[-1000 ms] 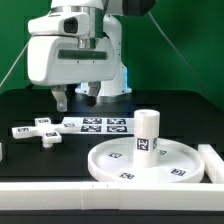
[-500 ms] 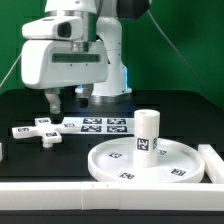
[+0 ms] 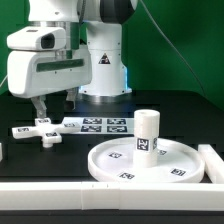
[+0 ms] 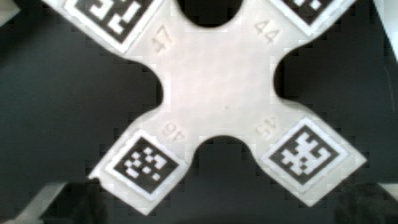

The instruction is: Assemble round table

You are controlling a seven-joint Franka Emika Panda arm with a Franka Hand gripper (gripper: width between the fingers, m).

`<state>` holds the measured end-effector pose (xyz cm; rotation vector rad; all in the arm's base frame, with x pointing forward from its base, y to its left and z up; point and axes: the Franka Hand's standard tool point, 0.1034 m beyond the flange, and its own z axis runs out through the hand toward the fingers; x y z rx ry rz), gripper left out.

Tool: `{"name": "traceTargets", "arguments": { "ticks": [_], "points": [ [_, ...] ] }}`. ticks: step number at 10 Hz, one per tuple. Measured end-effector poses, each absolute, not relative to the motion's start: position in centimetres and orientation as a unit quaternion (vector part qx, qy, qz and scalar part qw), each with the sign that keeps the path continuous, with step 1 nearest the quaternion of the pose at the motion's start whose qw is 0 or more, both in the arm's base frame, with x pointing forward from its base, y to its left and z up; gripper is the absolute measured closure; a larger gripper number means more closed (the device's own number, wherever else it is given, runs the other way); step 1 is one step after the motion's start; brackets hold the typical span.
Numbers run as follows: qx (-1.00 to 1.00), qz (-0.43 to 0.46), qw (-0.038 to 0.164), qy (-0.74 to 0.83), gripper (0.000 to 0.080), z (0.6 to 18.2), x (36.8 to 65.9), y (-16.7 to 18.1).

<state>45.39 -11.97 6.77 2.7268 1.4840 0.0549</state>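
The kit of the round table is white, smooth, hard-looking plastic, and its parts carry black-and-white square tags. There are 3 parts, 1 of each kind, and all are on the black matte desk (image 3: 185,115).

The large round disc with a raised rim (image 3: 175,160) lies flat at the exterior view's right, near the long white border wall (image 3: 60,196). Several tags are on its flat face. The short cylindrical leg (image 3: 148,128) stands upright on the disc, about at its middle, with 2 tags visible on its side. Whether it is fastened there cannot be told.

The flat cross-shaped foot piece (image 3: 38,131) lies on the desk at the exterior view's left, well apart from the disc. It is just beside the thin white marker board (image 3: 98,125); whether they touch is not clear. In the wrist view the foot piece (image 4: 210,105) fills almost the whole picture. It has 4 arms with rounded hollows between them and 1 square tag near the end of each arm, 2 of them cut by the picture edge. Small raised numerals beside the tags are too blurred to read with certainty.

The white robot arm (image 3: 60,62) hangs over the foot piece. The jaws stand apart above it and grip nothing.
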Motion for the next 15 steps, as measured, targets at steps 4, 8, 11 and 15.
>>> {"name": "traceTargets", "arguments": {
  "ticks": [4,8,11,15],
  "points": [
    [0.849,0.004,0.018,0.528,0.0150,5.7,44.8,-13.0],
    [0.835,-0.011,0.007,0.551,0.0150,4.1,43.5,-13.9],
    [0.837,-0.013,0.005,0.547,0.0150,3.6,43.4,-13.8],
    [0.837,-0.014,0.005,0.547,0.0150,3.3,43.7,-13.9]
  ]
}}
